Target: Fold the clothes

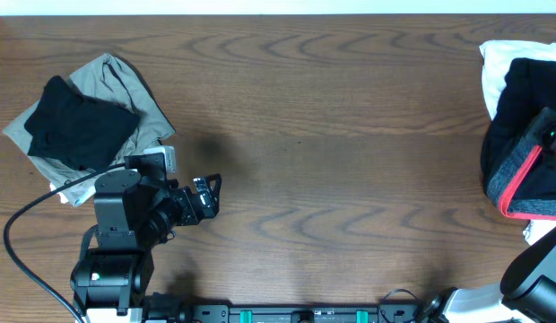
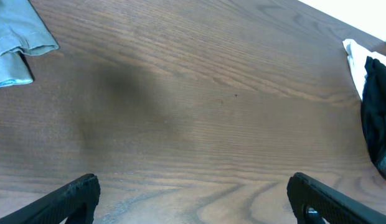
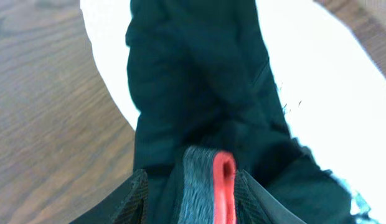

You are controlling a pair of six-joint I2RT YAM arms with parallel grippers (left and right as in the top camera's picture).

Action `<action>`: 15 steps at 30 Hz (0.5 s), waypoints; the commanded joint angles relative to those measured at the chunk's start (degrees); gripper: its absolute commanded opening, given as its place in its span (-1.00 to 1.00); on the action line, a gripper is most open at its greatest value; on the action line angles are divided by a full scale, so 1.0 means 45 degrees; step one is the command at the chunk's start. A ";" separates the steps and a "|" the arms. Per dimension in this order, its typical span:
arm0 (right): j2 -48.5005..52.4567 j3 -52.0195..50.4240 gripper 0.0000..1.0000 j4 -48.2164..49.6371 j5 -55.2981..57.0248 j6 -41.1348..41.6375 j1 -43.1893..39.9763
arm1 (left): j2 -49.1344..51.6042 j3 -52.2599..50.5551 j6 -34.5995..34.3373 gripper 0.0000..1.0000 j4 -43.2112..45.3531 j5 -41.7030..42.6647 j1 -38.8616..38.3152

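The clothes (image 1: 520, 144) are a black garment with a heathered grey waistband edged in coral-red, bunched at the table's far right edge. My right gripper (image 3: 202, 193) is part open at the grey and red waistband (image 3: 208, 186), with black fabric (image 3: 193, 81) hanging beyond it. In the overhead view this gripper (image 1: 554, 135) sits at the right edge over the waistband. The garment also shows at the right of the left wrist view (image 2: 376, 112). My left gripper (image 2: 193, 199) is open and empty over bare wood; in the overhead view it (image 1: 209, 193) is at the lower left.
A plain black folded garment (image 1: 76, 121) lies on a grey one (image 1: 125, 85) at the far left. A white printed garment (image 1: 502, 63) lies under the clothes at the right, also in the right wrist view (image 3: 324, 93). A black cable (image 1: 27, 224) runs by the left arm.
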 commanded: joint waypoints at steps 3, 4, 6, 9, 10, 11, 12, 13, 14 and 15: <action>0.0568 0.0155 -0.17 0.0398 0.0345 -0.0432 0.0029 | 0.0005 0.0228 -0.0068 0.96 0.0010 -0.0063 -0.0044; 0.0763 0.0155 -0.17 0.0442 0.0345 -0.0432 0.0029 | 0.0005 0.0228 -0.0068 0.96 0.0010 -0.0063 -0.0044; 0.1098 0.0155 -0.17 0.0559 0.0355 -0.0432 0.0024 | 0.0005 0.0233 -0.0068 0.96 0.0010 -0.0063 -0.0044; 0.1365 0.0155 -0.16 0.0816 0.0364 -0.0432 0.0024 | 0.0005 0.0228 -0.0068 0.96 0.0010 -0.0063 -0.0044; 0.1389 0.0155 -0.15 0.0889 0.0408 -0.0432 0.0024 | 0.0005 0.0228 -0.0068 0.96 0.0010 -0.0063 -0.0044; 0.1389 0.0155 -0.16 0.0928 0.0413 -0.0432 0.0024 | 0.0005 0.0228 -0.0068 0.96 0.0010 -0.0063 -0.0044; 0.1389 0.0155 -0.15 0.0986 0.0413 -0.0432 0.0024 | 0.0005 0.0228 -0.0068 0.96 0.0010 -0.0063 -0.0044; 0.1389 0.0155 -0.14 0.1015 0.0413 -0.0432 0.0024 | 0.0005 0.0228 -0.0068 0.96 0.0010 -0.0063 -0.0044; 0.1389 0.0155 -0.14 0.1015 0.0413 -0.0432 0.0024 | 0.0005 0.0228 -0.0068 0.96 0.0010 -0.0063 -0.0044; 0.1399 0.0155 -0.14 0.1010 0.0413 -0.0437 0.0015 | 0.0005 0.0228 -0.0068 0.96 0.0010 -0.0063 -0.0044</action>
